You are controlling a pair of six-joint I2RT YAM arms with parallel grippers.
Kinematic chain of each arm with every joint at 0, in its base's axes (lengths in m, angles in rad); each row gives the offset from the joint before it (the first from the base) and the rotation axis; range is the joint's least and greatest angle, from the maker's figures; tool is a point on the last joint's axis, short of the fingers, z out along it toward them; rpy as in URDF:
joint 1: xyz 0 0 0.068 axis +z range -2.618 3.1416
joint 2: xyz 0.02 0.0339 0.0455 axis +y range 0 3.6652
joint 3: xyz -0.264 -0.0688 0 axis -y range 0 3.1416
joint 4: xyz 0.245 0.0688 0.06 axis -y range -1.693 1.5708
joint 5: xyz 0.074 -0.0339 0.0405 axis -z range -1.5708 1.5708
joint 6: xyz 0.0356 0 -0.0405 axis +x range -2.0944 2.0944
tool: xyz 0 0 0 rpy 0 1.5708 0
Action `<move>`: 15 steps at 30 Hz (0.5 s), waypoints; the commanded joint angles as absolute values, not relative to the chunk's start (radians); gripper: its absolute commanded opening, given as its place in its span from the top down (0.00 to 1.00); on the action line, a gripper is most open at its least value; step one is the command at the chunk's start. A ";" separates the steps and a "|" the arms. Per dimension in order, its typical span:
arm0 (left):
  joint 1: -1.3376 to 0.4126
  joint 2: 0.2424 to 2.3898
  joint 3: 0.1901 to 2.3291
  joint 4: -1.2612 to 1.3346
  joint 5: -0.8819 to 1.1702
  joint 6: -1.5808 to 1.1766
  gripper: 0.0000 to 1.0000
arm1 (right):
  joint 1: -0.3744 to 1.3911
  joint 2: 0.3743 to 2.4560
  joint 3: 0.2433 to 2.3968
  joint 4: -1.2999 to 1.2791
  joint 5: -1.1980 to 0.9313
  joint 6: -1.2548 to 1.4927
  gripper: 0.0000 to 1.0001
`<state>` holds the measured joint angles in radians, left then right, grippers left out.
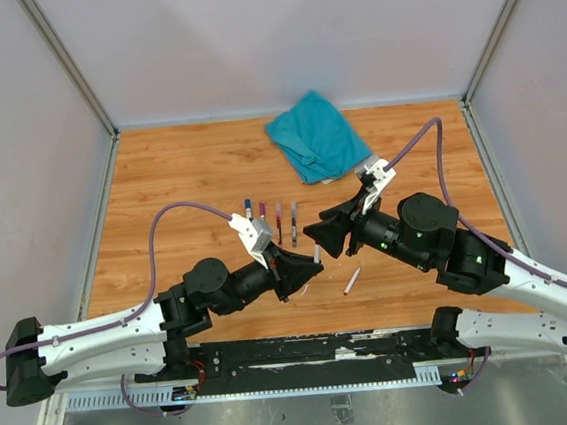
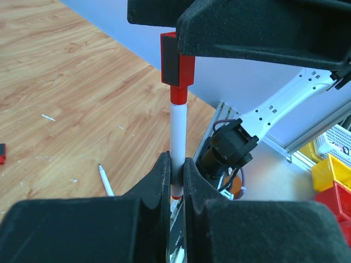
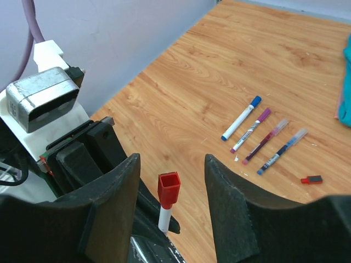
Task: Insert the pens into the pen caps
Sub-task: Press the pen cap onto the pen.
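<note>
The job looks a bit past halfway. A row of four pens lies on the table, at about 11 o'clock from the grippers in the overhead view. Each seems to wear its cap, though they are too small to be sure.

The fifth pen is the one in hand. The left gripper is clamped on its white barrel low down. A red cap sits on its upper end, but I cannot tell whether it is pressed fully home. The right gripper hangs over it with its jaws spread, one on each side of the cap and touching neither side in its own camera.

The held pen stands nearly upright above the table, near its middle. In the left wrist view its long axis runs 6 to 12, capped end at 12.

What is left is a loose pen lying at 4 o'clock from the held one, and a small spare cap beside the row. A cloth sits at 12 o'clock.
</note>
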<state>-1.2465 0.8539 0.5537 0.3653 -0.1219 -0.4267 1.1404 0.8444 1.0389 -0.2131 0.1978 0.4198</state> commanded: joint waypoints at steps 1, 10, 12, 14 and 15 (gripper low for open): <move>-1.243 0.849 0.571 0.411 -0.113 -0.412 0.99 | 1.080 0.823 1.006 -0.166 0.078 0.494 0.51; -1.243 0.848 0.579 0.408 -0.116 -0.407 1.00 | 1.046 0.830 0.966 -0.138 -0.014 0.538 0.55; -1.243 0.849 0.580 0.408 -0.119 -0.407 0.99 | 1.046 0.830 0.958 -0.135 -0.022 0.542 0.62; -1.243 0.846 0.582 0.409 -0.120 -0.407 0.99 | 1.046 0.828 0.947 -0.132 -0.027 0.546 0.72; -1.243 0.845 0.584 0.410 -0.122 -0.407 1.00 | 1.046 0.825 0.941 -0.128 -0.027 0.549 0.77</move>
